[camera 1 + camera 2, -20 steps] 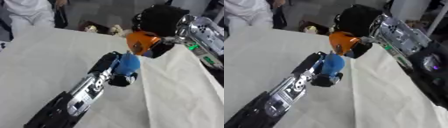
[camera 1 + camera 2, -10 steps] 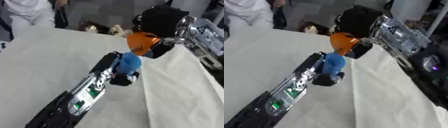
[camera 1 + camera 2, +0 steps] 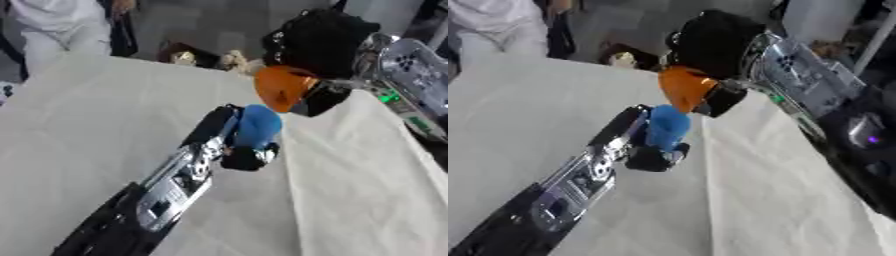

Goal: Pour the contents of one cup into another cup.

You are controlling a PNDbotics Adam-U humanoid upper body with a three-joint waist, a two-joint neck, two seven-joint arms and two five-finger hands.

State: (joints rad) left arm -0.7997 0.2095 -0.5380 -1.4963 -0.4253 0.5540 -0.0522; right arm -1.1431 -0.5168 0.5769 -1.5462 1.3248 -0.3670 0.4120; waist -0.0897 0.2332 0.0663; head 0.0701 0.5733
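**Q:** In the left eye view, where do your two cups stand to each other?

**A:** Your left hand (image 3: 248, 156) comes up from the lower left with its fingers curled round the blue cup (image 3: 259, 126), which it holds roughly upright above the cloth-covered counter (image 3: 87, 115). Your right hand (image 3: 325, 95) reaches in from the upper right and is closed round the orange cup (image 3: 282, 87). The orange cup is tipped: its long axis slants down toward the blue cup, with its lower edge just above and slightly right of the blue cup's top. The two appear to touch or very nearly touch; you cannot tell which.

**Q:** And in the right eye view?

**A:** The same stack appears: the orange cup (image 3: 683, 88) above, the blue cup (image 3: 667, 127) directly beneath it, and the left hand (image 3: 653, 156) wrapped round the blue cup's base. The right hand (image 3: 726, 97) grips the orange cup from its far right side. The blue cup's open mouth can be seen, but no contents.

**Q:** Which relation decides your next move?

**A:** The line from the orange cup's lowered edge to the blue cup's mouth. Judging from the tilt, the pour is under way or about to begin, so the orange cup's edge should stay over the blue cup's opening. If it drifts right, the contents would land on the counter.
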